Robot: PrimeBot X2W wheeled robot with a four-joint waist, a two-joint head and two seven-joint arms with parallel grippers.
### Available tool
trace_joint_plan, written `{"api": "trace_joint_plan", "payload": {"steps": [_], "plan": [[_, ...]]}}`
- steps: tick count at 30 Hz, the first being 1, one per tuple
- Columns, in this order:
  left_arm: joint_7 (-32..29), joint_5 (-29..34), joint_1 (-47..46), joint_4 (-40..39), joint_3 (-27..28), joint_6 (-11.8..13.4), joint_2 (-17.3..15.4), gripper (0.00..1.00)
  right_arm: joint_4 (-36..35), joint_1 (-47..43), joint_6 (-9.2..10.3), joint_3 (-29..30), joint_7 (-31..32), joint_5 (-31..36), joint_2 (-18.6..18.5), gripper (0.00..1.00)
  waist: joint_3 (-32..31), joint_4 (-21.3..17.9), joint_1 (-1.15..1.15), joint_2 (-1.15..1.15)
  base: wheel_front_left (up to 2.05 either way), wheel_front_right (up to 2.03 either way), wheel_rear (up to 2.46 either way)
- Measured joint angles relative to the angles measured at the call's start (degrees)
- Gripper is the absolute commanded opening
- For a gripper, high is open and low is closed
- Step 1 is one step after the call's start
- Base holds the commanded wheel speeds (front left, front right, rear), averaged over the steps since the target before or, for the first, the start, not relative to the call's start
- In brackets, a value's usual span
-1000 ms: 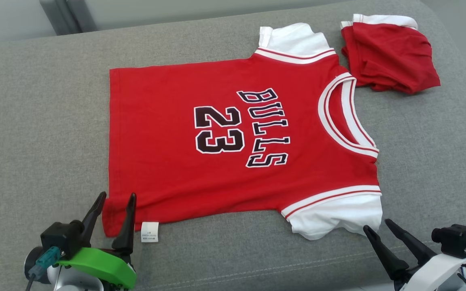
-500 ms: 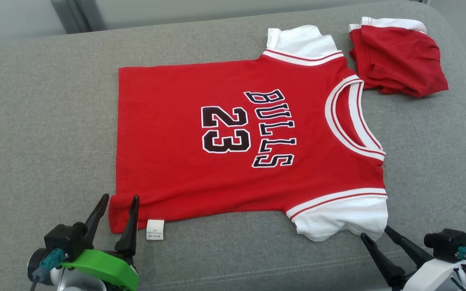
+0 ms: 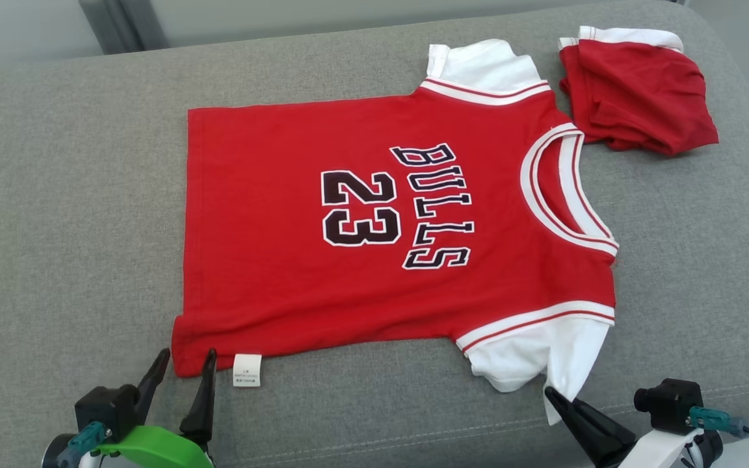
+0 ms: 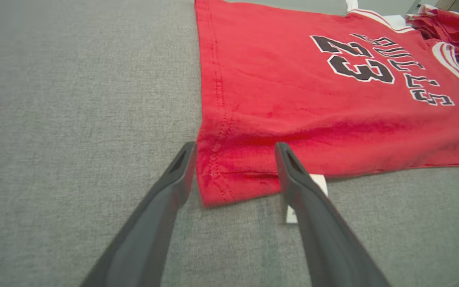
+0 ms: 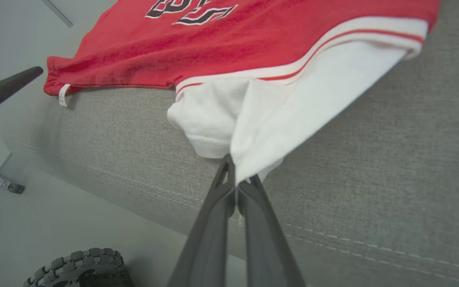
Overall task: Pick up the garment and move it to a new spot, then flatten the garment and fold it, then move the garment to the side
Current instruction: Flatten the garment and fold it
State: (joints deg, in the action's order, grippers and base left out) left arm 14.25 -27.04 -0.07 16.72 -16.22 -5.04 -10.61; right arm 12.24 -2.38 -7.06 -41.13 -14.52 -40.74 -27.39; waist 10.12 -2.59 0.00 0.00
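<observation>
Head view: the garment (image 3: 374,227) is lying flat on the grey cushion (image 3: 56,195), its long axis running left to right, collar rightward.

Left wrist view: the left gripper (image 4: 234,146), jaws spread, is bracketing the near hem corner (image 4: 221,179) without gripping it.

Right wrist view: the right gripper (image 5: 235,169), jaws pressed together, is pinching the white sleeve (image 5: 293,107).

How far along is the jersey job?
Done: jersey lies spread flat on the grey cushion. In hand: right gripper shut on the near white sleeve; left gripper open at the hem corner, not yet gripping. Left: the fold, then the move aside.
</observation>
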Motion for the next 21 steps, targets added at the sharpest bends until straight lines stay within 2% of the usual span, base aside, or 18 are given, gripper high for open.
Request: {"api": "trace_joint_plan", "payload": {"steps": [6,11,12,13,15,16,18,19,20,21], "plan": [[0.0,-0.5,0.1,3.4,0.4,0.0,0.0,1.00,-3.0,1.1,0.00,-1.8,0.0,-3.6,-0.3,0.00,0.0,-1.0,0.00,0.00,0.00,0.00,0.00],[0.0,-1.3,-0.1,4.5,0.8,-0.1,0.1,1.00,-4.2,1.2,0.00,-0.8,0.0,-5.9,-1.0,0.00,-0.1,-1.6,0.00,0.00,0.00,0.00,0.00],[0.0,-1.6,-0.2,4.8,1.0,-0.1,0.1,0.97,-4.3,1.2,0.00,-0.8,0.0,-6.2,-1.2,0.00,-0.1,-1.7,0.00,0.00,0.00,0.00,0.00],[0.0,-1.8,-0.3,5.1,1.1,-0.1,0.1,0.86,-4.4,1.2,0.00,-0.8,0.0,-6.3,-1.4,0.00,-0.2,-1.7,0.00,0.00,0.00,0.00,0.00],[0.0,-1.9,-0.4,5.7,1.1,-0.5,0.1,0.73,-4.5,1.2,0.00,-0.8,0.0,-6.3,-1.7,0.00,-0.2,-1.8,0.00,0.00,0.00,0.00,0.00],[0.0,-1.9,-0.5,6.0,1.1,-0.5,0.1,0.55,-4.6,1.2,0.00,-0.8,0.0,-6.3,-1.9,0.00,-0.2,-1.9,0.00,0.00,0.00,0.00,0.00],[0.0,-2.1,-0.9,6.5,1.1,-0.6,0.1,0.42,-4.8,1.3,0.00,-0.7,0.0,-6.9,-2.1,0.00,-0.2,-1.9,0.00,0.00,0.00,0.00,0.00],[0.0,-2.1,-1.2,6.6,1.1,-0.6,0.1,0.33,-4.9,1.3,0.00,-0.7,0.0,-7.1,-2.2,0.00,-0.2,-1.9,0.00,0.00,0.00,0.00,0.00],[0.0,-2.1,-1.5,6.8,1.1,-0.6,0.1,0.05,-5.1,1.4,0.00,-0.7,0.0,-7.3,-2.3,0.00,-0.1,-1.9,0.00,0.00,0.00,0.00,0.00],[0.0,-2.1,-1.7,7.0,1.1,-0.6,0.1,0.00,-5.3,1.5,0.00,-0.7,0.0,-7.4,-2.3,0.00,-0.1,-1.9,0.00,0.00,0.00,0.00,0.00]]}}
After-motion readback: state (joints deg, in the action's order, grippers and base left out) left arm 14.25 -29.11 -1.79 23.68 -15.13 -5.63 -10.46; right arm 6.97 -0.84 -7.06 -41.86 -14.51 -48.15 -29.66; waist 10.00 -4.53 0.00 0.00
